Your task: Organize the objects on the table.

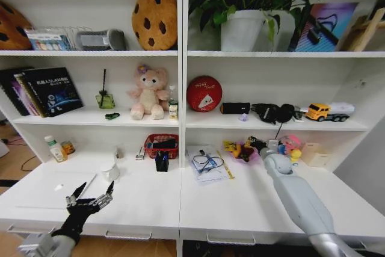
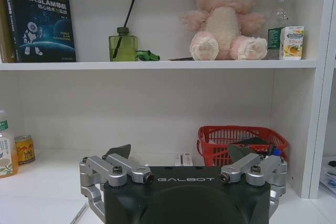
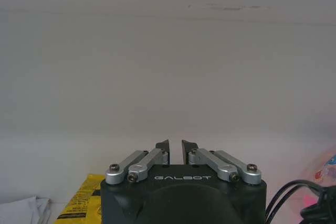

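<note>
Your right gripper is nearly closed on nothing, reached out to the back of the table by the toy pile, just starting to open; the yellow packet lies just beside and below it. Left gripper hovers spread wide over the front-left edge, laptop right under it.

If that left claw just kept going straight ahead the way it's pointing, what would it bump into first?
Probably the red basket or the white back wall beside it. The left gripper, fingers open, points level over the desk toward them; depth is hard to judge.
</note>
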Controlling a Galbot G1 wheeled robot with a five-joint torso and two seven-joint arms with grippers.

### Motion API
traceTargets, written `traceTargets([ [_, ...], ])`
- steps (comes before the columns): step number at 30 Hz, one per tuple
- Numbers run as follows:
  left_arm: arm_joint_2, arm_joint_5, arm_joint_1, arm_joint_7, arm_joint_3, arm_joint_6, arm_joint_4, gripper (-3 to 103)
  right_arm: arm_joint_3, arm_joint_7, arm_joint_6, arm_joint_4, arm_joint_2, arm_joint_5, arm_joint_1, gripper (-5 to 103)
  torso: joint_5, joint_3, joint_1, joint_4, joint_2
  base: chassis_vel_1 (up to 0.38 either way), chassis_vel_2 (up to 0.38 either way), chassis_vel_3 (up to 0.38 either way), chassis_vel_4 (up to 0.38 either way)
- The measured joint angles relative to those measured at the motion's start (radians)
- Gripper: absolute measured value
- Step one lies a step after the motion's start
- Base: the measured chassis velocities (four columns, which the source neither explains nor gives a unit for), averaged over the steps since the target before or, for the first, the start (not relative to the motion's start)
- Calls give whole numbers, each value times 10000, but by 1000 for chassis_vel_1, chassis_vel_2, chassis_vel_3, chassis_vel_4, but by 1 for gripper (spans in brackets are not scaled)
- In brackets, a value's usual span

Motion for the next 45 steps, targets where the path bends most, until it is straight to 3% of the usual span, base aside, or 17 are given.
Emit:
traceTargets([
  [2, 0, 0, 0, 0, 0, 0, 0, 100, -32, -25, 45, -72, 32, -53, 4, 16, 1, 0, 0, 0, 0, 0, 0, 0, 0],
  [4, 0, 0, 0, 0, 0, 0, 0, 100, -49, -23, 122, 29, 56, -81, -97, 32, 0, -1, 0, 0, 0, 0, 0, 0, 0],
  [6, 0, 0, 0, 0, 0, 0, 0, 100, -37, 25, 129, 227, 44, -67, -230, 32, 1, 0, 0, 3, 1, 0, 0, 0, 0],
  [9, 0, 0, 0, 0, 0, 0, 0, 100, 228, 420, 12, 1589, -114, 222, -1452, 48, 0, -1, 0, 3, 1, 0, 0, 0, 0],
  [11, 0, 0, 0, 0, 0, 0, 0, 100, 311, 517, -23, 1937, -140, 267, -1771, 54, 2, 0, 0, 0, 0, 0, 0, 0, 0],
  [13, 0, 0, 0, 0, 0, 0, 0, 100, 788, 1013, -158, 3892, -242, 486, -3360, 65, -2, -2, -1, -2, 2, 0, 0, 0, 0],
  [16, 0, 1, 0, 0, 0, 0, 0, 100, 1058, 1266, -207, 4919, -254, 547, -4288, 70, -5, -3, -3, 1, 3, 0, 0, 0, 0],
  [19, 0, 0, 0, 0, 0, 0, 0, 100, 1687, 2225, -307, 7116, -52, 558, -6409, 86, 1, -3, -3, -2, 3, 0, 0, 0, 0],
  [22, 0, 0, 0, -1, 0, 0, 0, 100, 2263, 2202, -664, 8436, 372, 283, -7447, 96, -6, -4, -4, 0, 3, 0, 0, 0, 0],
  [27, 0, 0, 0, 2, 0, 0, 0, 100, 2314, 2043, -753, 9682, 1394, -658, -8464, 100, 1, -3, -3, 0, 4, 0, 0, 0, 0],
  [29, 0, 0, 0, -1, 0, 0, 0, 100, 1976, 1850, -798, 10306, 2051, -1782, -8944, 100, -3, -2, -3, 1, 3, 0, 0, 0, 0],
  [35, 0, 0, 0, 0, 0, 0, 0, 100, 1616, 1594, -909, 10965, 2551, -2810, -9285, 100, 0, -2, -3, 2, 3, 7, 9, -2, -3],
  [45, 0, 0, 0, 0, 0, 0, 0, 100, 1575, 1472, -985, 11182, 2585, -2994, -9456, 100, 1, 0, 0, 2, 1, 107, 122, -109, -111],
])
